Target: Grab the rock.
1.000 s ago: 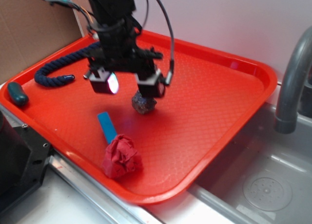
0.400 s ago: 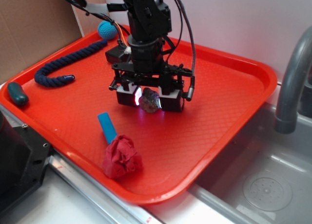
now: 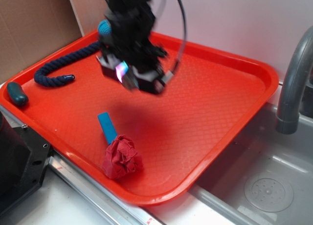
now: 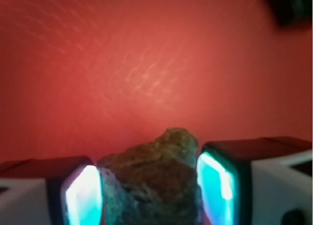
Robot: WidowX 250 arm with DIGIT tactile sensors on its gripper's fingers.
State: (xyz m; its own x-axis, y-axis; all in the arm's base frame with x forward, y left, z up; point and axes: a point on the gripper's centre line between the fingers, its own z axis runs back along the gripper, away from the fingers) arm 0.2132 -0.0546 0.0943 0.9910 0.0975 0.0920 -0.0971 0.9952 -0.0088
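Observation:
The rock [image 4: 154, 178], rough and brown-grey, fills the gap between my two glowing finger pads in the wrist view, and both pads press its sides. My gripper [image 4: 149, 191] is shut on it, and it hangs above the red tray [image 4: 146, 63]. From outside, the gripper [image 3: 133, 78] is blurred and raised over the tray's [image 3: 210, 107] back-left part. The rock itself is barely seen there, tucked between the fingers.
On the tray lie a blue flat block [image 3: 107, 127], a red cloth wad [image 3: 122, 157] near the front rim, a dark blue rope [image 3: 61, 67] and a teal ball [image 3: 104, 27] at the back left. A dark green object [image 3: 16, 93] sits on the left rim. A sink [image 3: 264, 186] and a grey faucet [image 3: 293, 83] stand to the right.
The gripper closed on the rock on the tray, then lifted it up and back to the left. The spot where the rock lay is now bare.

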